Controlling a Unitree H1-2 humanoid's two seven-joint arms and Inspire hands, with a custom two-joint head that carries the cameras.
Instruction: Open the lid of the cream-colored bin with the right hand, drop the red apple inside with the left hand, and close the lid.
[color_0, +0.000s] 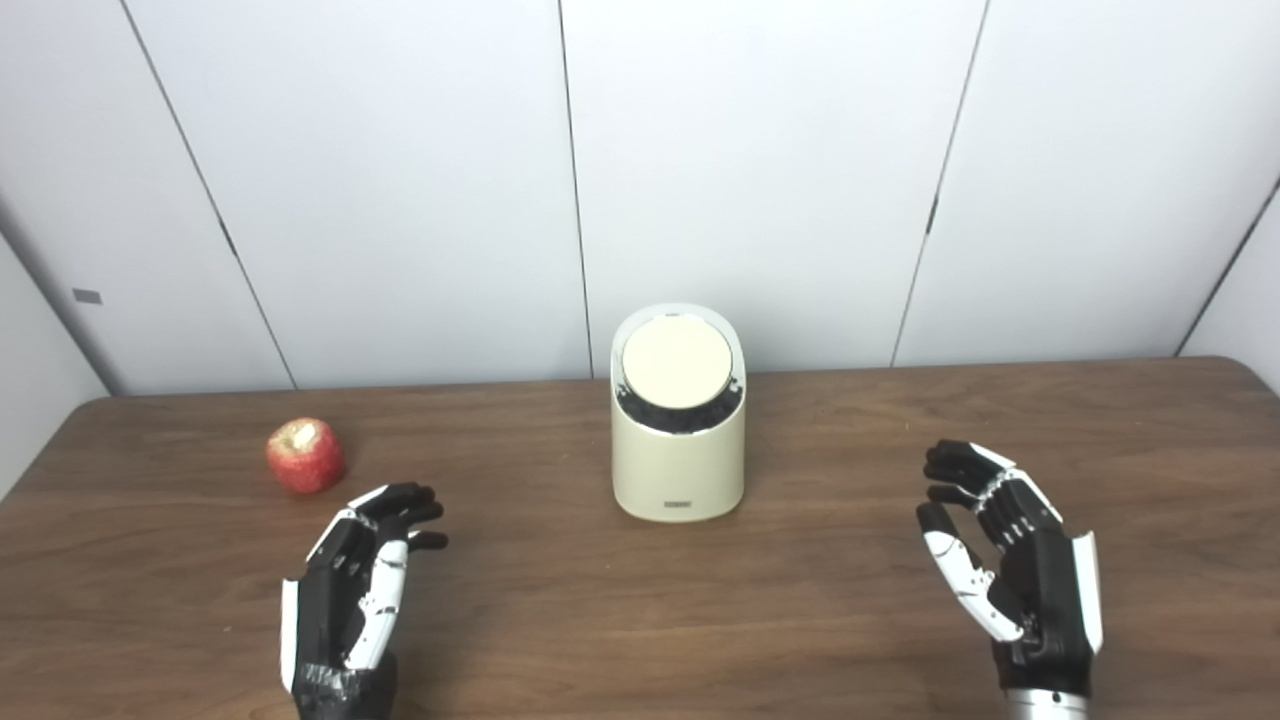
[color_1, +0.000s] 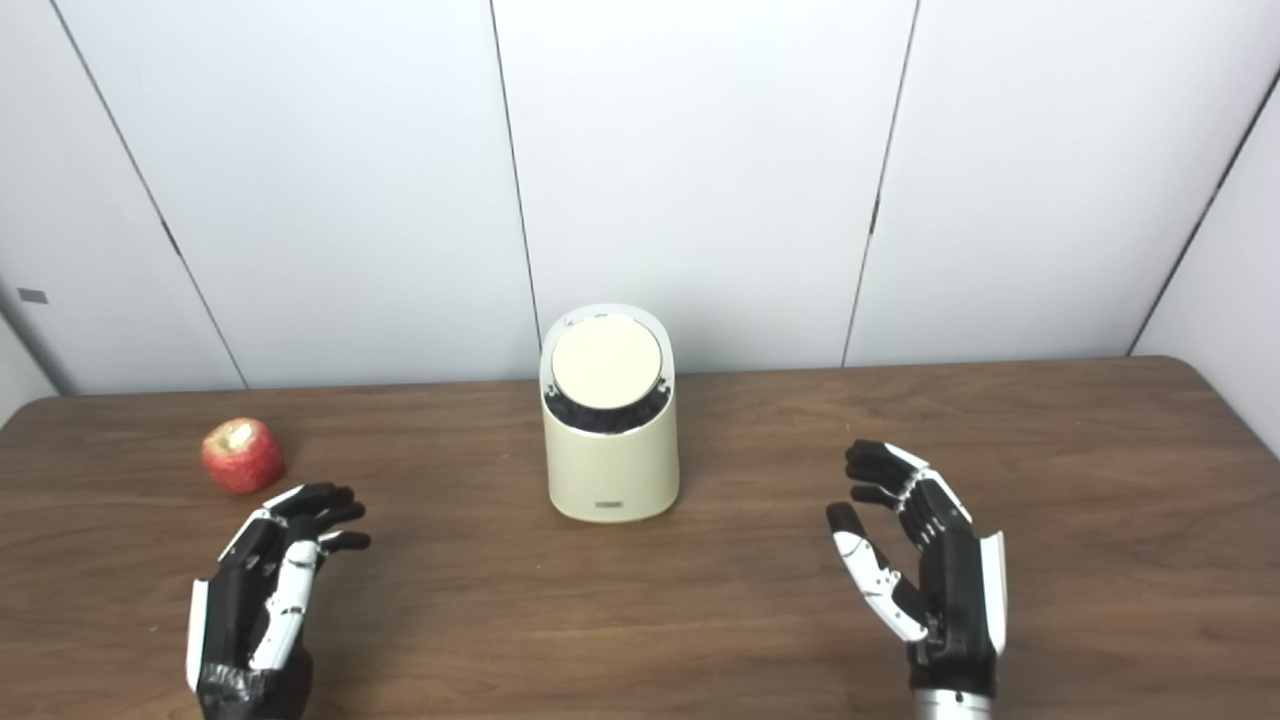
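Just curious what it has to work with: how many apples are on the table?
1. The red apple sits on the table at far left, just beyond the left hand. Whether the closed bin hides more cannot be seen.

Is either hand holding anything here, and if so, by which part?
Nothing is held. The left hand and right hand are both open above the table; the red apple lies untouched beside the left.
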